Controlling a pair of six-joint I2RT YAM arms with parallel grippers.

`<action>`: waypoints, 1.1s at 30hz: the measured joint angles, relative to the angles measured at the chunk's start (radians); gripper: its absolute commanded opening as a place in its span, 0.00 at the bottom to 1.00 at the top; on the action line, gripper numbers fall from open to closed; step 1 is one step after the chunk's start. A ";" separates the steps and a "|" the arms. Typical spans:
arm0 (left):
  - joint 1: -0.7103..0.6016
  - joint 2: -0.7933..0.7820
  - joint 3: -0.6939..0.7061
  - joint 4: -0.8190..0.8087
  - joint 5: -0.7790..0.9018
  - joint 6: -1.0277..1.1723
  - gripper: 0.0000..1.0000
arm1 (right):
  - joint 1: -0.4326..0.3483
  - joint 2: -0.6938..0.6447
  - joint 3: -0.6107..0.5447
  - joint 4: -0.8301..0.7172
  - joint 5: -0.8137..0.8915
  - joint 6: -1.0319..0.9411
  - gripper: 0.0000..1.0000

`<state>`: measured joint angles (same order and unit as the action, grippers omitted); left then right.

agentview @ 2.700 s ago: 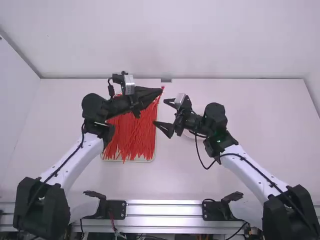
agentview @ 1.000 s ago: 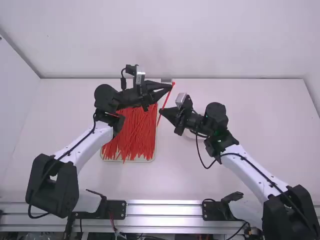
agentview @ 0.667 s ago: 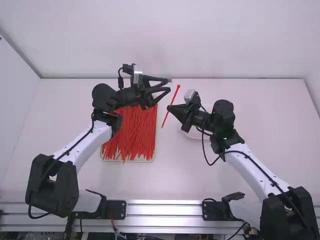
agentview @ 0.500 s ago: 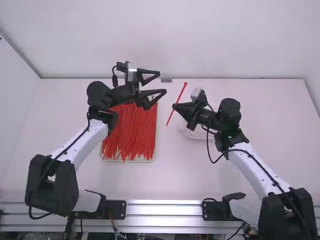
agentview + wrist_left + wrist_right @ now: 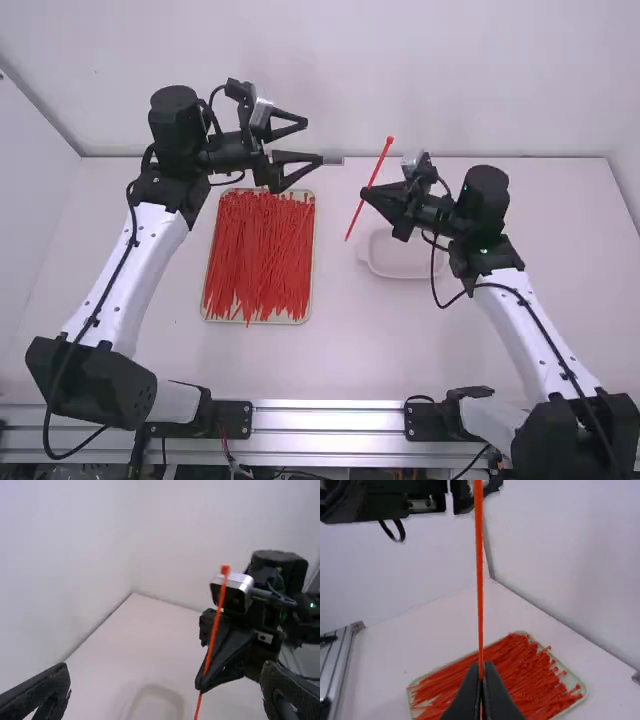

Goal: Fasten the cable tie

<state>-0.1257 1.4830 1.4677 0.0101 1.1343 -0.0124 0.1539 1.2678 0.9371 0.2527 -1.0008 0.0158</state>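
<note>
**Above the table's middle: one red tie held up, second gripper empty**

Right of centre in the high view, the right gripper (image 5: pixel 366 197) sits raised off the white table (image 5: pixel 560 230). Its fingers are pressed together on a single red cable tie (image 5: pixel 369 188), pinching it near the middle of the strap. The tie runs steeply up to the right of the pinch. Its head is at the top, and a long tail hangs down to the left. No part of it touches the table.

In the right wrist view, the strap rises straight from between the closed fingertips (image 5: pixel 475 677).

Upper left of centre in the high view, the left gripper (image 5: pixel 300 140) is up high and points toward the tie. Its fingers are spread wide with nothing between them. It is well apart from the tie.

Below the left gripper, a beige tray (image 5: pixel 312 290) lies flat on the table. It holds a loose pile of red ties (image 5: pixel 258 255), mostly lying lengthwise.

Under the right gripper and just right of the tray, a white dish (image 5: pixel 400 264) rests on the table.
</note>
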 measured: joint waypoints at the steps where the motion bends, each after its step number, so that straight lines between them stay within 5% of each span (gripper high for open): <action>1: -0.007 0.000 0.017 -0.006 0.001 0.034 0.99 | 0.000 0.001 0.032 -0.055 0.006 -0.020 0.00; 9: -0.019 0.037 0.039 0.012 0.026 0.105 0.99 | 0.096 0.001 0.252 -0.446 0.132 -0.244 0.00; 15: -0.021 0.096 0.039 0.016 0.114 0.106 0.98 | 0.185 0.001 0.267 -0.547 0.205 -0.392 0.00; 24: -0.023 0.098 0.039 -0.096 0.272 0.154 0.88 | 0.225 0.001 0.215 -0.455 0.238 -0.485 0.00; 33: -0.035 0.098 0.039 -0.187 0.359 0.288 0.77 | 0.168 0.001 0.117 -0.308 0.153 -0.437 0.00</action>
<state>-0.1612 1.5810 1.5063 -0.1772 1.4937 0.2760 0.3218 1.2686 1.0542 -0.0555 -0.8478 -0.4213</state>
